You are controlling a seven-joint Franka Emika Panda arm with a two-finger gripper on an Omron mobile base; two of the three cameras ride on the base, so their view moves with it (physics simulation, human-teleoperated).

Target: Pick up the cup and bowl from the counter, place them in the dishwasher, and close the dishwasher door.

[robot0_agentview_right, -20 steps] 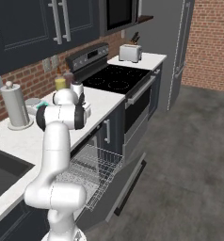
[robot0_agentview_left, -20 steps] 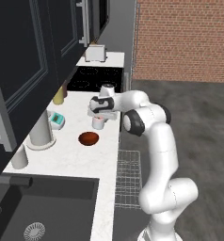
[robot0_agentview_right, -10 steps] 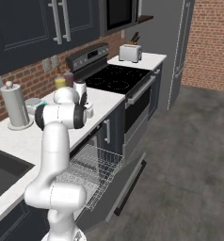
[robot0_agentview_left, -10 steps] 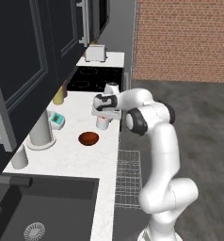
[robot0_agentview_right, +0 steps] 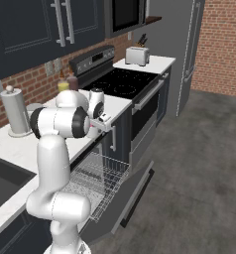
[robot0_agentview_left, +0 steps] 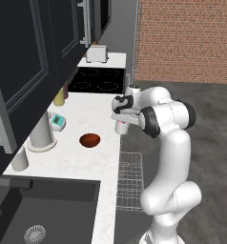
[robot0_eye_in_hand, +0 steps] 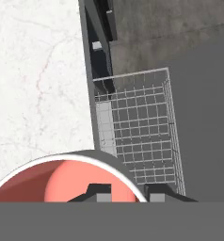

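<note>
Nearby, bowl (robot0_agentview_left: 89,140) beside paper-towel roll (robot0_agentview_left: 40,132).

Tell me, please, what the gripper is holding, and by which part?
The cup, gripped at its rim: one fingertip sits inside the red-pink interior, the other outside the wall.

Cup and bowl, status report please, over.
Gripper shut on the cup rim, cup carried at the counter edge. Bowl on the counter. Dishwasher door open, rack out, nothing in the way.
</note>
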